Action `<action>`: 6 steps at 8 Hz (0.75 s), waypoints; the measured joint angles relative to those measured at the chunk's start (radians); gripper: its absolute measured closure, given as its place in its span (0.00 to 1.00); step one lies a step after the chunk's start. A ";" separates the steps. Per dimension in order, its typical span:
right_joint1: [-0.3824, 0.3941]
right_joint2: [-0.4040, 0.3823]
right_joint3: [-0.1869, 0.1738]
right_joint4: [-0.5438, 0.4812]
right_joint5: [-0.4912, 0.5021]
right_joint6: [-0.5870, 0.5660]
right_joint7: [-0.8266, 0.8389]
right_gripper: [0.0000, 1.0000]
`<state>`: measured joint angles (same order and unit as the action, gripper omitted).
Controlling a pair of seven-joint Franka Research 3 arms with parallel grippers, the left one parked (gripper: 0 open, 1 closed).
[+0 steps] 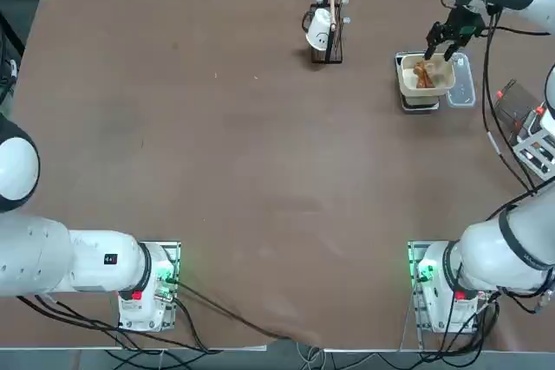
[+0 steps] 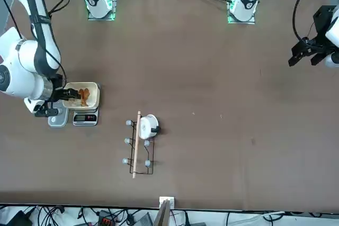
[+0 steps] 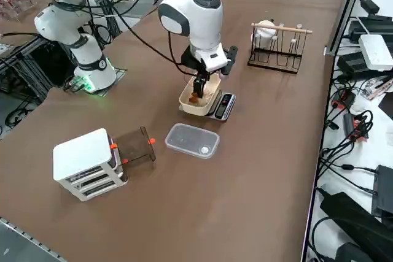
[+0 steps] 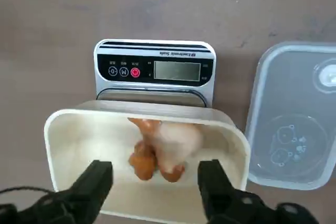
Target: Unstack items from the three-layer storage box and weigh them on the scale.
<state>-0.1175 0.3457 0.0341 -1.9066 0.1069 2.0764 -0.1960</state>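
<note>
My gripper (image 4: pixel 156 184) hangs open just above the cream tray (image 4: pixel 63 140) on the scale (image 4: pixel 155 70); brown item (image 4: pixel 143 163) lies inside, a pale piece apparently beside it. Lift straight clear of the rim. Storage box (image 3: pixel 86 164) stands well apart.

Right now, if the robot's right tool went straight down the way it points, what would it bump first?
Probably the brown lumpy piece in the cream tray on the scale; the open right tool hangs just above it.

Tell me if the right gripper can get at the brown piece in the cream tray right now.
Probably yes: the right gripper hangs open right above the cream tray, the brown piece lies uncovered between its fingers' line, nothing blocking.
</note>
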 joint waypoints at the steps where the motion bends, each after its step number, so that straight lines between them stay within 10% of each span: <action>1: 0.000 -0.005 0.000 0.008 0.000 -0.022 0.000 0.00; 6: -0.009 -0.057 -0.028 0.076 -0.053 -0.219 -0.059 0.00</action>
<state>-0.1261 0.2887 0.0065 -1.8302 0.0537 1.8578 -0.2549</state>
